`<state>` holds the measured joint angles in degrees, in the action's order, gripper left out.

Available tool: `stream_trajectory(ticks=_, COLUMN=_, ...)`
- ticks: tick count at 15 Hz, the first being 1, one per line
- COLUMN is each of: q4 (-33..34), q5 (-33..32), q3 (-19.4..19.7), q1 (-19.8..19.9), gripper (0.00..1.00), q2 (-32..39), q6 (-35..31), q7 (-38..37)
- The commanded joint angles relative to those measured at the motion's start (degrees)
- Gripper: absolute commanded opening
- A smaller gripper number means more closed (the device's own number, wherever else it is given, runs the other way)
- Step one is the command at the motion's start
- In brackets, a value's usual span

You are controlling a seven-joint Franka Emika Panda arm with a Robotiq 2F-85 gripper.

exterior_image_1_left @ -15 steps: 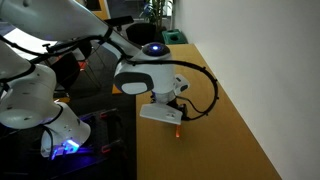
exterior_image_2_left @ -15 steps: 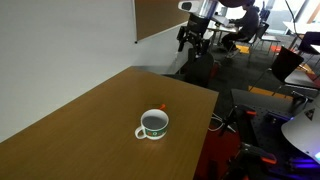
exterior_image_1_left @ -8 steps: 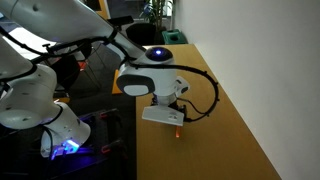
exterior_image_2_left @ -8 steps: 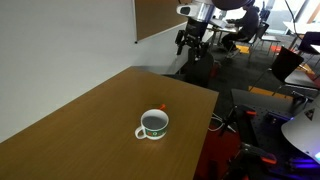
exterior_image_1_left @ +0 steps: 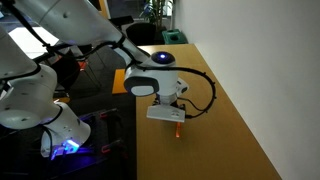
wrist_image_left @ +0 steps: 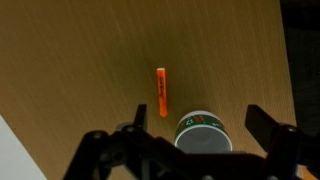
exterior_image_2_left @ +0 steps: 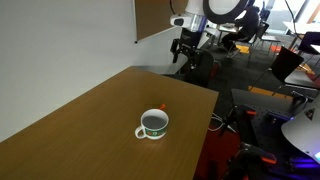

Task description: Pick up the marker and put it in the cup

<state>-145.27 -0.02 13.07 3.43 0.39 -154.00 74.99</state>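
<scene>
The orange marker (wrist_image_left: 161, 92) lies flat on the wooden table, just beside the cup (wrist_image_left: 203, 136), a grey-white cup with a green band and a dark inside. In the wrist view my gripper (wrist_image_left: 198, 128) is open and empty, high above the table, its two fingers framing the cup from above. In an exterior view the cup (exterior_image_2_left: 153, 124) stands near the table's edge with the marker (exterior_image_2_left: 163, 108) behind it, and the gripper (exterior_image_2_left: 185, 48) hangs well above. In an exterior view the gripper (exterior_image_1_left: 167, 112) hides the cup, and only the marker (exterior_image_1_left: 176, 128) shows below it.
The wooden table (exterior_image_2_left: 90, 130) runs along a white wall and has an edge close to the cup. Office chairs and equipment (exterior_image_2_left: 285, 70) stand on the floor beyond the table. The robot base with a blue light (exterior_image_1_left: 62, 145) sits beside the table.
The gripper has come a little lower and shifted slightly sideways over the cup and marker. The cup and marker have not moved.
</scene>
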Motion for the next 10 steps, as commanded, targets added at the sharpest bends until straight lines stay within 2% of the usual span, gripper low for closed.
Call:
stream_trajectory(ticks=1, q4=4.52, q5=-0.94, q3=-2.82, q1=1.73, gripper=1.00, q2=7.10, q6=-1.67, q7=-2.11)
stream_trajectory(ticks=7, q4=11.35, q5=-3.75, q3=-4.74, q1=3.26, gripper=1.00, q2=16.89, q6=-2.66, q7=-10.42)
stream_trajectory(ticks=10, q4=13.16, q5=-6.89, q3=-4.56, q1=2.90, gripper=1.00, q2=20.90, q6=-6.09, q7=-16.57)
